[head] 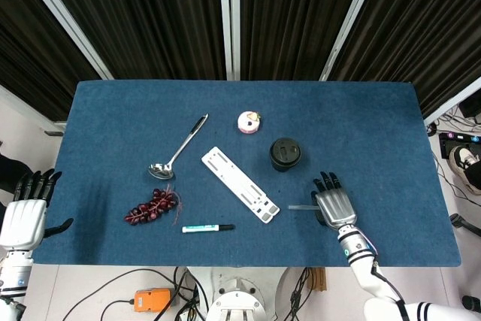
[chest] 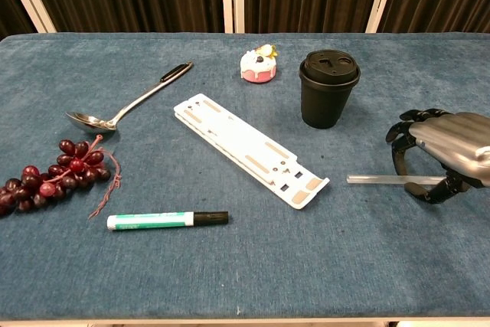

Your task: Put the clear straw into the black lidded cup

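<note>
The clear straw (chest: 379,180) lies flat on the blue cloth at the right, pointing left; in the head view only the straw's (head: 302,207) left end shows. My right hand (chest: 444,143) arches over its right part, fingers curled down on the far side and thumb on the near side, with a gap still between them. The same right hand (head: 335,206) covers that end from above. The black lidded cup (chest: 329,88) stands upright behind and left of the hand, lid on; the head view shows this cup (head: 285,153) from above. My left hand (head: 22,216) hangs open off the table's left edge.
A white flat slotted bracket (chest: 249,148) lies diagonally at mid-table. A pink toy cake (chest: 259,65) sits left of the cup. A metal ladle (chest: 130,105), a bunch of dark grapes (chest: 53,174) and a green marker (chest: 164,220) lie on the left half.
</note>
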You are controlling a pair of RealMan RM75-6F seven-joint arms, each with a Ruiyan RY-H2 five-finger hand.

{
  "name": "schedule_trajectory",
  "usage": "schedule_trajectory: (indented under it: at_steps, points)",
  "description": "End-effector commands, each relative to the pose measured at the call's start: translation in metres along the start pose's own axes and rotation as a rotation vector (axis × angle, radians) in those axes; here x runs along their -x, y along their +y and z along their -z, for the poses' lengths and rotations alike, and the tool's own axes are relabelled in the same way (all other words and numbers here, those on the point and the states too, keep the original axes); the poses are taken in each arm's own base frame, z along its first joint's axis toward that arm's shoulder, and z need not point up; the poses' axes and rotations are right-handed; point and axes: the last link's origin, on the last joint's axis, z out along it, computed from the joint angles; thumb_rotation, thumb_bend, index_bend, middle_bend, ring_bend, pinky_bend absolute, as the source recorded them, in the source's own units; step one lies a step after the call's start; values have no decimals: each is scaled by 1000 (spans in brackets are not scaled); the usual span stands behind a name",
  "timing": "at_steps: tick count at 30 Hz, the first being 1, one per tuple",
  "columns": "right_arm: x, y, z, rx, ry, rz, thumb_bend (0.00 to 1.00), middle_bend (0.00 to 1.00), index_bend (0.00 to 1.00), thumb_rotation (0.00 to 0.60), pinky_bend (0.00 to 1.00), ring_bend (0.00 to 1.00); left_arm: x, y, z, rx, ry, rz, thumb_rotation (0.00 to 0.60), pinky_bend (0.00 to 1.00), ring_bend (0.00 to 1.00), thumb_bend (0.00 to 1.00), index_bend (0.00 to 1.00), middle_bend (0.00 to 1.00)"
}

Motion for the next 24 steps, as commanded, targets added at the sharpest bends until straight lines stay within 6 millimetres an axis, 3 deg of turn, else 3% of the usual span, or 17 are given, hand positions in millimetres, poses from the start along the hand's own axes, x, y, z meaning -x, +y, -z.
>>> schedule_trajectory:
  at_steps: [1,8,13,16,24]
  points:
    - [-28,2,2,-62,119,-164,596,263,646,600,105,82,-1,0,0,0,1,-2,600,0,7,63,89,81]
    - [-93,18,6,-170,388,-511,595,267,641,600,124,83,-4,3,-1,5,6,-5,600,0,7,63,88,81]
    - [-131,27,-6,-231,575,-702,596,268,636,600,124,88,-6,3,-1,4,6,-5,600,0,7,63,88,81]
    - [-140,30,-24,-252,600,-785,595,268,621,600,122,89,-6,5,-2,6,5,-3,600,0,7,63,88,81]
    - [-138,17,-72,-304,616,-905,596,267,611,600,116,90,-5,5,-2,3,-1,-5,600,0,7,63,88,81]
